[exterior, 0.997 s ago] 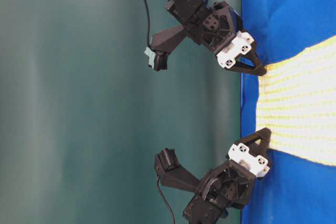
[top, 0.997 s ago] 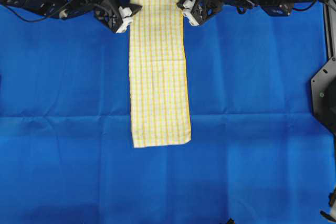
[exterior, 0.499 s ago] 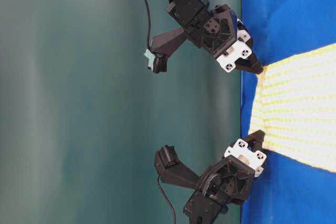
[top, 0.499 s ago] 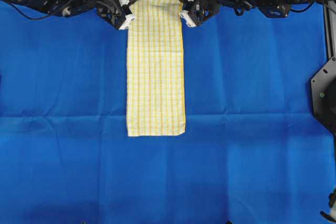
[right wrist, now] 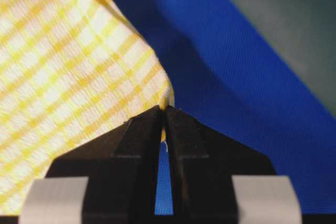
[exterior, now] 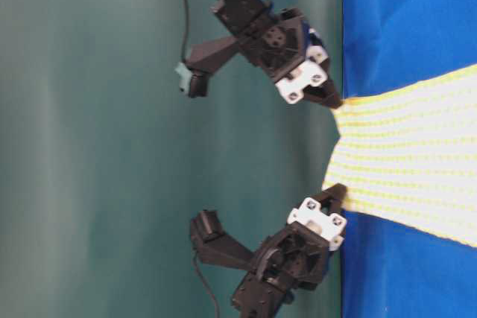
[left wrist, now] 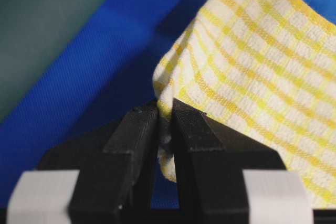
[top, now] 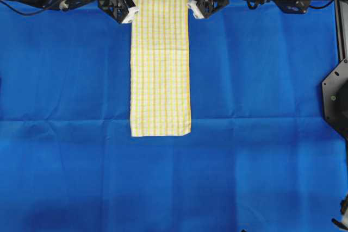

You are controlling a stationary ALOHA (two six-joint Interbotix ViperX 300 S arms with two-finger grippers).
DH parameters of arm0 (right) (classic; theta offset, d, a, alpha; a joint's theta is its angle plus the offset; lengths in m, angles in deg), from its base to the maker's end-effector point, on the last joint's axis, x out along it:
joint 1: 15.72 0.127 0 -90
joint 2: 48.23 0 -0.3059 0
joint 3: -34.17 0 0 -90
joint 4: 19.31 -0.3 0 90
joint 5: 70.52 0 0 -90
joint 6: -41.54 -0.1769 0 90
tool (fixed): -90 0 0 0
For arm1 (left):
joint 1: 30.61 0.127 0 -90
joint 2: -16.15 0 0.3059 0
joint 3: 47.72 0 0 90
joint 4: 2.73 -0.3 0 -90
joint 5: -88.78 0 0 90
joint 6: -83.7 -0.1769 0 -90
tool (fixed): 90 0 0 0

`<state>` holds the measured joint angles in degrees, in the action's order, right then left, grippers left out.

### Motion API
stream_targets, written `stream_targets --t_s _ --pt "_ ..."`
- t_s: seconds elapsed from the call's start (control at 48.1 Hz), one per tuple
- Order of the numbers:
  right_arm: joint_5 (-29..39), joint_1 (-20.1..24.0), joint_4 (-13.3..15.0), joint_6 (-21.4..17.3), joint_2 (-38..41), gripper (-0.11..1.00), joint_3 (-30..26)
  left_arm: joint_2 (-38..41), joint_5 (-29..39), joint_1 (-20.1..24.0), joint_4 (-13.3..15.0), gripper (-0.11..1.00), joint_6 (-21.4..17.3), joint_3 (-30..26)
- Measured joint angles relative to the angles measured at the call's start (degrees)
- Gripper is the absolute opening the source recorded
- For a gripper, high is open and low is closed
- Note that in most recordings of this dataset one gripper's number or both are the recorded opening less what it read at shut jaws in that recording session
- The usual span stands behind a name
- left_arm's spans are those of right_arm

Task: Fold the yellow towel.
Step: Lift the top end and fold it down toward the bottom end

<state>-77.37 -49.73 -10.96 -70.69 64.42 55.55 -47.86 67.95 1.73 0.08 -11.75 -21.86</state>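
The yellow towel (top: 160, 58), a thin woven cloth in pale yellow-and-white check, lies as a long narrow strip on the plain blue cloth (top: 261, 107) covering the counter. Its far end is raised off the cloth. The left gripper (left wrist: 164, 116) and the right gripper (right wrist: 164, 109) each have their jaws pinched tight on one far corner.

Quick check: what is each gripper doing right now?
Left gripper: shut on a corner of the pale yellow-and-white checked woven towel.
Right gripper: shut on the towel's other top corner.
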Motion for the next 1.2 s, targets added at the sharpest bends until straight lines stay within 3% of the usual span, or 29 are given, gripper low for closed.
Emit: stream_targets --t_s 0.436,0.665,0.935,1.205 --pt "0.0 0.4 -0.1 0.0 -2.6 0.02 2.7 -1.2 1.6 -1.5 0.0 0.05 -0.1 0.8" --pt "0.0 3.1 -0.1 0.0 -6.0 0.02 5.7 -3.9 2.1 -4.1 0.0 0.05 0.2 3.3" --pt "-0.8 10.1 -0.1 -0.4 -10.8 0.02 10.8 -9.5 2.2 -10.3 0.1 0.05 2.4 9.1" --pt "-1.2 19.4 -0.9 -0.6 -15.1 0.02 15.7 -12.6 2.2 -20.4 0.2 0.05 6.7 13.4"
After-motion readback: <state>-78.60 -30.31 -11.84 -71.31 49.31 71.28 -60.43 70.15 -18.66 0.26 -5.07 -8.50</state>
